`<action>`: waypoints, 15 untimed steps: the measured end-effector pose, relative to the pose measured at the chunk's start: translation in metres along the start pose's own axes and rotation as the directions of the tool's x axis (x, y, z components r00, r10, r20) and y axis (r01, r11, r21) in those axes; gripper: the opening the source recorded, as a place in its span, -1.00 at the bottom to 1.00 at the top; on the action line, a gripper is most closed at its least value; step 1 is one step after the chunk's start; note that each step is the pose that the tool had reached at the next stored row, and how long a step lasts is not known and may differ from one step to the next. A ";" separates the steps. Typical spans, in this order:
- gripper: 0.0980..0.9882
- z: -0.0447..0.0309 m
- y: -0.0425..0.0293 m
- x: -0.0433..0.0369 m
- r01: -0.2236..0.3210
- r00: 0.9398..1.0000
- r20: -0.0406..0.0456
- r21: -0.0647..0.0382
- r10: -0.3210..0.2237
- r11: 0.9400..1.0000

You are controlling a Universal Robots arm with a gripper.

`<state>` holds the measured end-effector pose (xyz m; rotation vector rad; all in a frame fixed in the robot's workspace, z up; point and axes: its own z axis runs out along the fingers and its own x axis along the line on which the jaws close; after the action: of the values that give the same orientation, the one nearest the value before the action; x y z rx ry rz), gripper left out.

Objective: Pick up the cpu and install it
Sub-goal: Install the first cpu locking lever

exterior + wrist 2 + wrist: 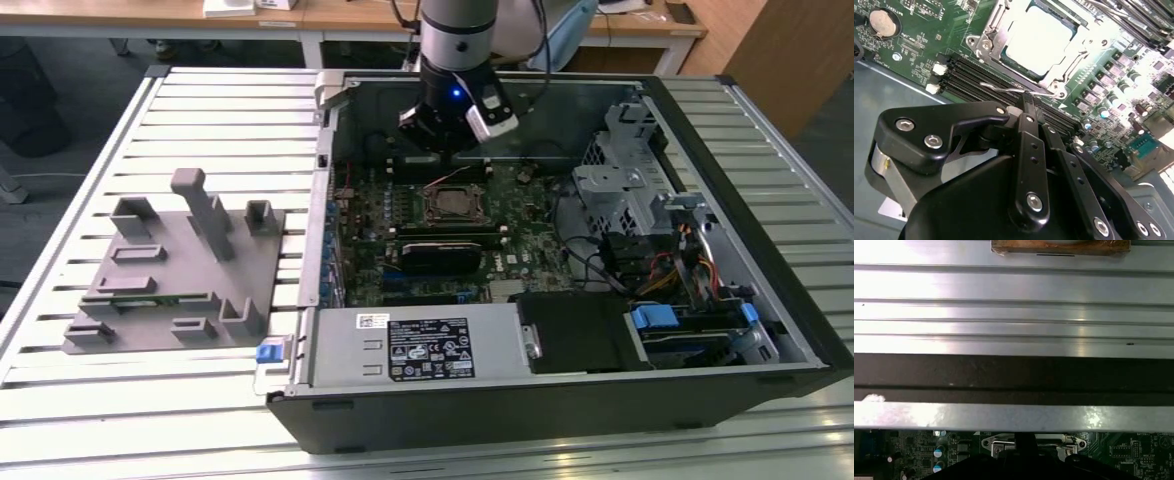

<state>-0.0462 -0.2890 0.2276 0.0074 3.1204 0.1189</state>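
- My arm hangs over the far end of the open computer case [747,330], which lies on its side on the slatted metal surface [80,420].
- The claw [1026,100] sits low over the motherboard [400,290], just beside the processor socket [1004,45]. In the second wrist view its black fingers [1029,130] look pressed together with nothing between them, so I'd call it closed and empty.
- The fingertip is right at the thin wire latch lever [1004,89] that runs along the socket edge. It looks like it's touching, but I can't say for sure.
- The cpu [1039,37] is already sitting in the socket, pale silver top facing up, with the metal retention frame [984,37] around it. In the exterior view I see it as a small square [451,205] near the middle of the board.
- Black memory slots [964,77] run between the socket and the claw, and a coin cell battery [880,22] sits off in a corner of the board.
- The first wrist view mostly catches the slatted surface [1014,285] and the dark case wall [1014,375], with a strip of green board and the socket frame [1029,442] beyond it.
- The grey plastic fixture [180,265] sits on the surface at the exterior view's left, well apart from the case, with a green memory stick [147,300] lying in it.
- Near the front of the case there's the labelled power supply [420,345], with blue drive clips [661,318] at the exterior view's right.
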 end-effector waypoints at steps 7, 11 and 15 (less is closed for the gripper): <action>-0.98 0.0018 0.0010 -0.0047 0.000 1.000 0.000 0.000 0.000 1.000; -0.98 0.0026 0.0020 -0.0075 0.000 1.000 0.000 0.000 0.000 1.000; -0.98 0.0037 0.0036 -0.0108 0.000 1.000 0.000 0.000 0.000 1.000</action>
<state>-0.0353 -0.2852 0.2244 0.0075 3.1205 0.1188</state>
